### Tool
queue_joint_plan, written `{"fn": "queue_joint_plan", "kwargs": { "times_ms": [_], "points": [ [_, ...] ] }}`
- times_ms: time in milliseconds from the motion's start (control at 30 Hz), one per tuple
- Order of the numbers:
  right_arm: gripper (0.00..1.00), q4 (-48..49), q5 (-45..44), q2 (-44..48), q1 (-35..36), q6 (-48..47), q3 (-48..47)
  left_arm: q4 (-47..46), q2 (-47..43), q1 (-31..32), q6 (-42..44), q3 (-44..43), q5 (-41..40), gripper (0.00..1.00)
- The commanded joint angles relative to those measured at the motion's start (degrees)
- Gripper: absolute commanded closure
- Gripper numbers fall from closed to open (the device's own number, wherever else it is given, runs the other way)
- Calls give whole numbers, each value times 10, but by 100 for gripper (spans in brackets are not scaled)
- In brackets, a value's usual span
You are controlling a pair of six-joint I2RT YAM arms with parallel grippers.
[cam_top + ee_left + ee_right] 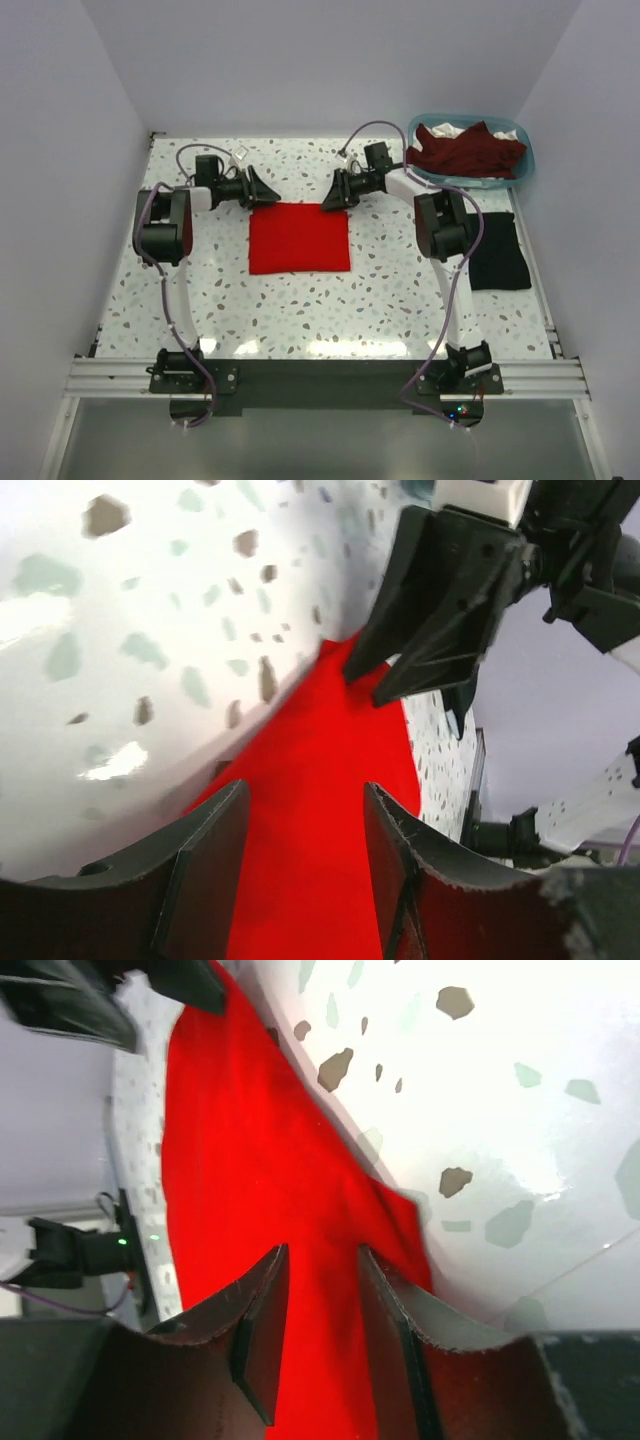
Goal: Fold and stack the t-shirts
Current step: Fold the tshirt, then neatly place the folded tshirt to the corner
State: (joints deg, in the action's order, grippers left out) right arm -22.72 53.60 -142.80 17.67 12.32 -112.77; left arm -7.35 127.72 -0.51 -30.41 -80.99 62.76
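The bright red t-shirt [300, 238] lies folded into a flat square in the middle of the table. My left gripper [270, 192] is low at its far left corner, open, with red cloth [330, 720] showing between the jaws [305, 800]. My right gripper [330, 200] is low at the far right corner, open, jaws [320, 1260] over the red cloth [240, 1140]. A folded black t-shirt [497, 252] lies at the right edge. The dark maroon t-shirt [468, 150] is heaped in the basket.
The light blue plastic basket [527, 150] stands at the far right corner with a bit of white cloth under the maroon tee. The right arm's link [445, 225] stands between the red and black tees. White walls close in the table on three sides.
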Motion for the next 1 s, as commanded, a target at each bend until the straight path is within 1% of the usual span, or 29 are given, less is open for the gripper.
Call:
{"fn": "queue_joint_plan", "kwargs": {
  "times_ms": [0, 67, 200, 233, 300, 333, 367, 400, 433, 467, 500, 533, 567, 600, 633, 667, 700, 733, 767, 800, 833, 867, 900, 933, 967],
  "points": [
    [61, 52, -9, -19, -14, 44, -13, -87, 24, -14, -73, 0, -26, 46],
    [63, 54, -7, -30, -24, 42, -4, -78, 36, -26, -62, 13, -30, 47],
    [63, 44, -3, -29, -40, 38, 0, -49, 34, -59, -34, 17, -40, 47],
    [63, 44, 0, -7, -41, 36, 5, -44, 22, -65, -25, 17, -41, 47],
    [59, 47, 0, 29, -43, 36, 15, -34, -3, -74, -11, 14, -40, 46],
    [56, 52, -4, 48, -47, 47, 30, -18, -36, -75, 35, 9, -44, 45],
    [48, 64, -7, 95, -48, 60, 42, 1, -54, -75, 61, -2, -48, 43],
    [46, 88, -12, 120, -50, 72, 59, 25, -76, -71, 83, -3, -50, 43],
    [45, 98, -29, 145, -55, 96, 98, 37, -118, -69, 127, -3, -65, 41],
    [44, 107, -43, 175, -56, 104, 121, 52, -140, -64, 154, 1, -80, 40],
    [43, 109, -62, 229, -58, 109, 146, 93, -162, -45, 186, 7, -94, 39],
    [41, 110, -98, 261, -62, 118, 197, 121, -202, -28, 275, 10, -128, 38],
    [37, 112, -122, 288, -63, 122, 226, 149, -221, -7, 329, 21, -156, 38],
    [36, 108, -139, 339, -66, 125, 254, 186, -241, 43, 377, 33, -181, 37],
    [35, 107, -149, 360, -71, 127, 302, 184, -280, 68, 443, 53, -230, 36],
    [34, 102, -177, 379, -72, 126, 323, 177, -300, 95, 469, 97, -257, 36],
    [34, 86, -197, 420, -75, 127, 358, 158, -330, 144, 492, 118, -277, 35],
    [33, 85, -213, 436, -79, 133, 377, 146, -343, 170, 534, 138, -315, 35],
    [32, 81, -240, 452, -82, 136, 393, 135, -353, 196, 554, 172, -335, 35],
    [32, 59, -261, 465, -84, 137, 414, 114, -360, 245, 576, 188, -351, 35],
    [32, 52, -274, 487, -84, 140, 426, 99, -371, 268, 618, 204, -378, 35],
    [31, 48, -286, 497, -84, 141, 437, 86, -375, 290, 639, 231, -391, 36],
    [30, 40, -317, 508, -85, 144, 459, 52, -375, 332, 660, 243, -401, 37],
    [30, 42, -324, 526, -86, 150, 470, 43, -371, 352, 704, 253, -424, 38],
    [29, 37, -329, 532, -86, 152, 479, 21, -368, 387, 721, 269, -435, 39]
  ]
}}
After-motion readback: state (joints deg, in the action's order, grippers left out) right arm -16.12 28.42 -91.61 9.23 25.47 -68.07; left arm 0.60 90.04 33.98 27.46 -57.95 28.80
